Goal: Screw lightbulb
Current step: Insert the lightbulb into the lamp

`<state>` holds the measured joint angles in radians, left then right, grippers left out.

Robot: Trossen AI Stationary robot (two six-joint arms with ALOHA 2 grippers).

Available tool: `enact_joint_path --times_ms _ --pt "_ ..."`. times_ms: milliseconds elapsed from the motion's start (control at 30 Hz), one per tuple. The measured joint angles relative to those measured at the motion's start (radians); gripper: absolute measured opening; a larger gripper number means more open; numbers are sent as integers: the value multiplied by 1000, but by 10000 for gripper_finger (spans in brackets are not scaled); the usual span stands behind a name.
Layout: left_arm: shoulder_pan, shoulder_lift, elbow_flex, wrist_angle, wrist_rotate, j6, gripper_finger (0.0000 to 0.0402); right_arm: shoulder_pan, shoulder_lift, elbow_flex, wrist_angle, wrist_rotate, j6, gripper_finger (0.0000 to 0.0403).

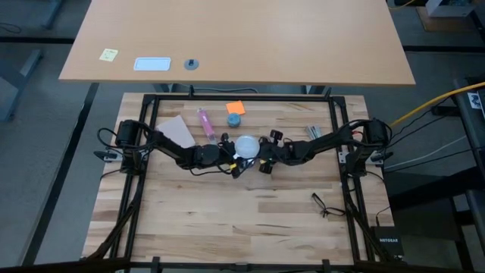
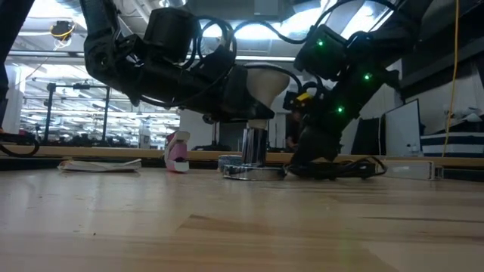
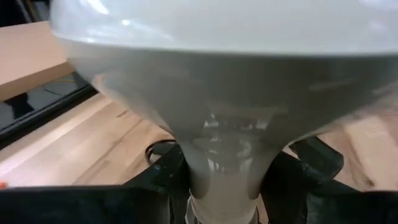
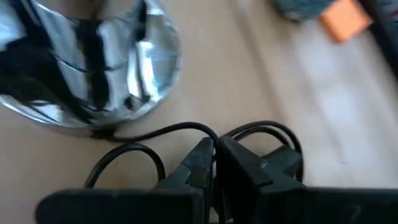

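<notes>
The frosted white lightbulb (image 1: 246, 145) stands upright, globe up, at the table's middle, its neck (image 2: 261, 106) over the shiny stem (image 2: 255, 143) of the silver lamp base (image 2: 253, 172). My left gripper (image 1: 231, 154) comes from the table's left and is shut on the bulb, which fills the left wrist view (image 3: 217, 74). My right gripper (image 4: 216, 155) comes from the right, low beside the lamp base (image 4: 87, 62), and is shut on the lamp's black cord (image 4: 186, 127). My left gripper pinches the bulb's narrow neck (image 3: 221, 168) between its two fingers (image 3: 169, 180), below the globe. The fingers come about level from the table's left. The bulb sits upright over the lamp's stem. My right gripper has the black cord (image 4: 208, 138) at its shut fingertips, beside the lamp base. The cord lies in slack loops on the table on both sides of the fingers. Whether it is pinched or only pressed, I cannot tell.
Toward the far edge lie a pink tube (image 1: 206, 121), a small blue round object (image 1: 234, 120), an orange piece (image 1: 236, 108) and a pale sheet (image 1: 176, 130). A small silver thing (image 1: 313, 132) lies at the right, a dark wire-like thing (image 1: 322, 203) at the near right.
</notes>
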<state>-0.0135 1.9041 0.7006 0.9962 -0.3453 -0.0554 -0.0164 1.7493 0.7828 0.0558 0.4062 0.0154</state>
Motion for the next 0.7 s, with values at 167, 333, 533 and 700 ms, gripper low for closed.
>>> enact_joint_path --times_ms 167,333,533,700 --pt "-1 0 0 -13 1 0 141 7 -28 4 -14 -49 11 37" --pt "1 -2 -1 -23 -20 -18 141 20 -89 24 -23 1 -19 37" --pt "2 0 1 -27 -18 -11 141 44 -138 36 -19 14 -20 37" --pt "2 0 1 -26 -17 -12 141 56 -138 32 -57 20 -20 37"
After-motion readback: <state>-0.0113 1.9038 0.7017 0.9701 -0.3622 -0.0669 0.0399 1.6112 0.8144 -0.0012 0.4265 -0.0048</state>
